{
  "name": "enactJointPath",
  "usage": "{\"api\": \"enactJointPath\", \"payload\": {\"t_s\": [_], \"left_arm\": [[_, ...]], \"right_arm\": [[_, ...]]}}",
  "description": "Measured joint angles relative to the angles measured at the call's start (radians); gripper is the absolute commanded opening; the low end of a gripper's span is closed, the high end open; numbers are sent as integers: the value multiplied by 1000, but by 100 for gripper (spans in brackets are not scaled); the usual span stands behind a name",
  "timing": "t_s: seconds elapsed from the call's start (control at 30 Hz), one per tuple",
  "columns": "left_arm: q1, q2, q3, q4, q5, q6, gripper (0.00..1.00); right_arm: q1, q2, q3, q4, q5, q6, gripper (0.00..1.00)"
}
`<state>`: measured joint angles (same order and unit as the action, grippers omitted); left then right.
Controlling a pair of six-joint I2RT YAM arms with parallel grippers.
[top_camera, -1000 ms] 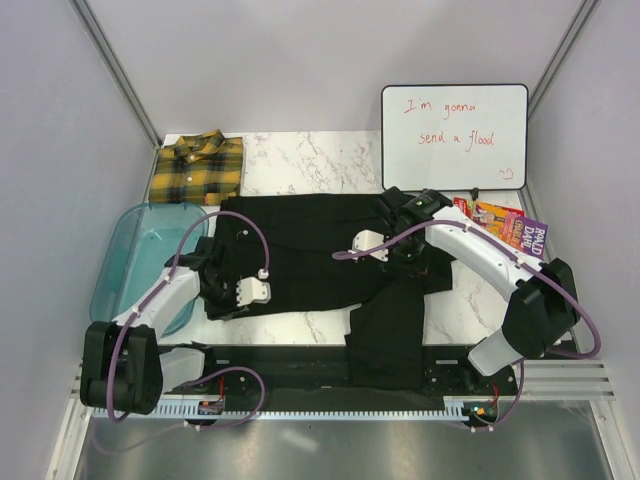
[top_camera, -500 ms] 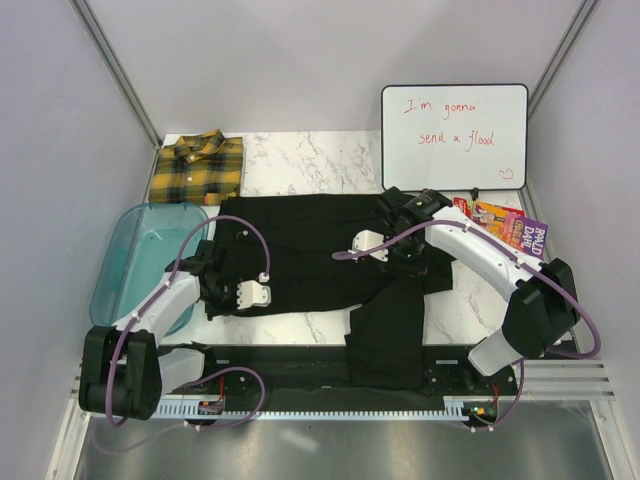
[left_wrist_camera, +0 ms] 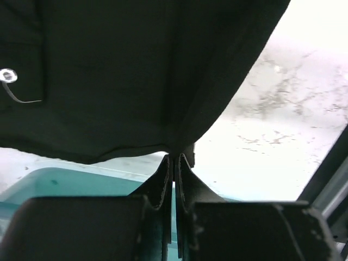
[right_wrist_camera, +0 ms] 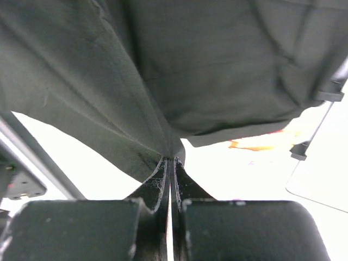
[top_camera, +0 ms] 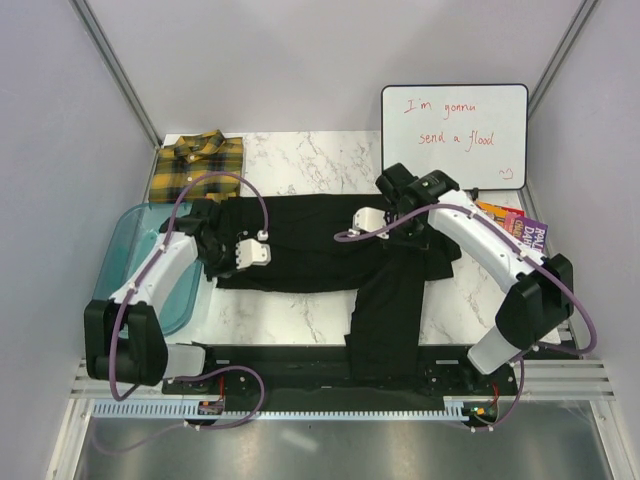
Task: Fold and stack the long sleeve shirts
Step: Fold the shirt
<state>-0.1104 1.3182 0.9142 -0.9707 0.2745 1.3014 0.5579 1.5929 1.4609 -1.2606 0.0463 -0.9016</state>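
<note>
Both pairs of jaws are pressed together, each pinching black cloth. A blue tub [top_camera: 120, 265] lies at the left of the top view, partly under the left arm. A folded plaid shirt [top_camera: 197, 166] sits at upper left, and a whiteboard [top_camera: 454, 136] and a colourful book [top_camera: 528, 232] at right. The black shirt [top_camera: 310, 250] spreads across the middle. The left gripper [left_wrist_camera: 174, 161] grips its left edge and the right gripper [right_wrist_camera: 173, 161] its right, with one sleeve trailing toward the bottom.
</note>
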Motion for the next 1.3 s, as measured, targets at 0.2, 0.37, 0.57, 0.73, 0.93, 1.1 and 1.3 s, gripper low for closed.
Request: {"api": "enactJointPath", "payload": {"t_s": [0.2, 0.37, 0.57, 0.73, 0.93, 1.1, 1.3], "left_arm": [[23, 174, 142, 6, -1, -4, 2], [48, 291, 239, 21, -3, -7, 2], [72, 346, 290, 28, -3, -13, 2], [72, 378, 309, 42, -5, -26, 3], [74, 413, 318, 63, -12, -49, 12], [93, 439, 330, 75, -12, -106, 30], [105, 407, 336, 83, 2, -187, 50]], "right_arm": [[-52, 134, 131, 13, 37, -66, 0], [-79, 280, 282, 29, 58, -115, 0], [-98, 372, 376, 36, 69, -151, 0], [-110, 418, 389, 46, 69, -157, 0], [-126, 434, 389, 83, 64, -138, 26], [-172, 433, 381, 156, 27, -54, 64], [-322, 356, 324, 167, -105, 83, 57]]}}
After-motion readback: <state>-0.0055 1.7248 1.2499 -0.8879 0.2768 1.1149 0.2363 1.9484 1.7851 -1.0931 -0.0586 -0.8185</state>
